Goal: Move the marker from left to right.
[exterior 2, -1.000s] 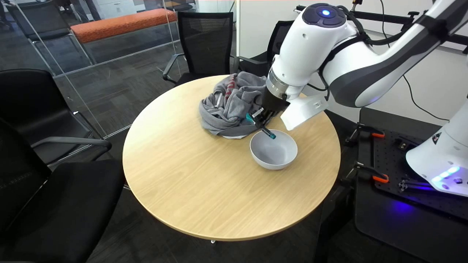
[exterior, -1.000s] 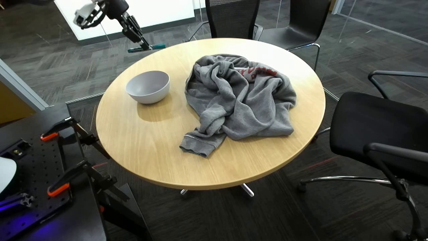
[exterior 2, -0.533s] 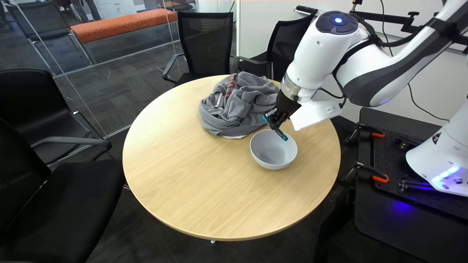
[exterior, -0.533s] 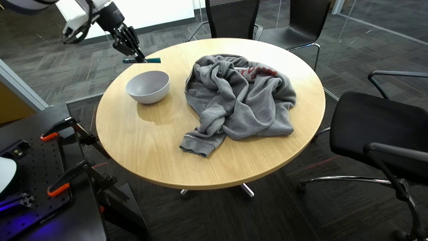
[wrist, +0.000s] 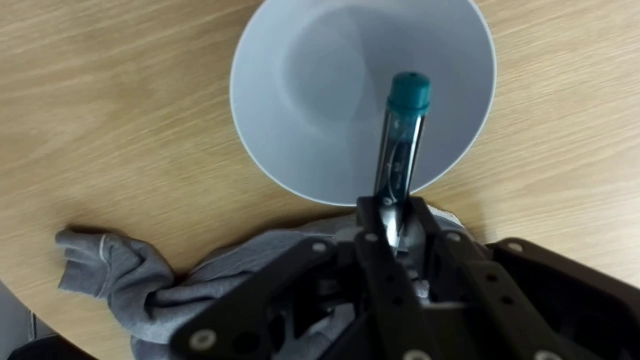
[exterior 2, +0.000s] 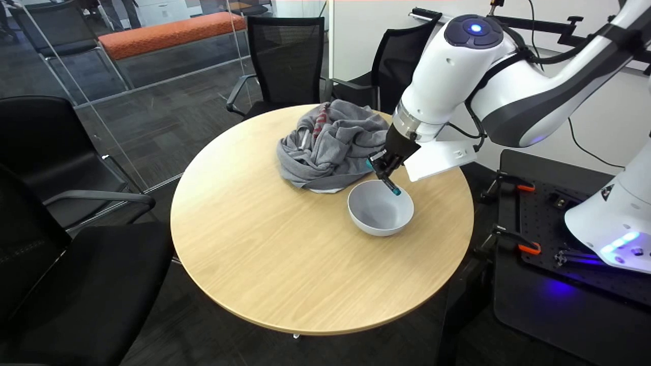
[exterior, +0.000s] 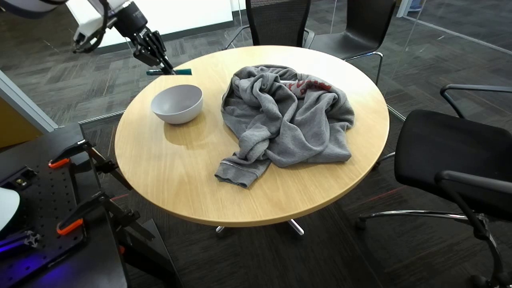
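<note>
The marker is a dark stick with a teal-green end. My gripper is shut on it near its middle, so both ends stick out. The marker also shows in both exterior views, roughly level and raised above the table. The gripper points down beside the far rim of the white bowl. In the wrist view the teal end lies in front of the bowl; its exact height above the rim cannot be told. The bowl looks empty in all views.
A crumpled grey sweatshirt lies on the round wooden table beside the bowl, close to it in the wrist view. Black chairs stand around the table. The robot's base stands on a black bench with orange-tipped clamps.
Over the last second my gripper has come down with the marker, closer to the bowl and the arm's base. In the last half second it has hardly moved. The bowl and sweatshirt stay put.
</note>
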Available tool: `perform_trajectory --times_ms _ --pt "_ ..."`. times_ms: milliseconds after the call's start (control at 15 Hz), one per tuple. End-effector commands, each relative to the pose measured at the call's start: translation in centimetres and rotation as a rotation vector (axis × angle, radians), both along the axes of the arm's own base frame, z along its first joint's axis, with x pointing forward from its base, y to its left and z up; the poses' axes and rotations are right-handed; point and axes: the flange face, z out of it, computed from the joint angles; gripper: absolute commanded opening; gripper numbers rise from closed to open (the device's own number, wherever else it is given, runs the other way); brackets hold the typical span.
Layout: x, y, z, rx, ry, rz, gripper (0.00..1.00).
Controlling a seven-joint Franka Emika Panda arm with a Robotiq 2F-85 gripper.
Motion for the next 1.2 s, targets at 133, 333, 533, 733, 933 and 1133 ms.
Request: perform_trajectory --times_ms 133,333,533,733,933,1133 --pt "-0.8 -3.1 -1.7 -0.009 0.021 -0.06 0.05" --pt "-2.2 -5.2 -2.8 0.002 0.041 -0.103 0.05" --pt "-3.7 -7.2 -3.6 0.025 0.042 -0.112 0.05" --pt "-4.7 -9.1 -4.2 0.036 0.032 -0.123 0.05" --pt "-5.4 -11.0 -4.7 0.037 0.027 -0.14 0.05" --pt "-5.7 -12.5 -5.2 0.033 0.027 -0.151 0.05"
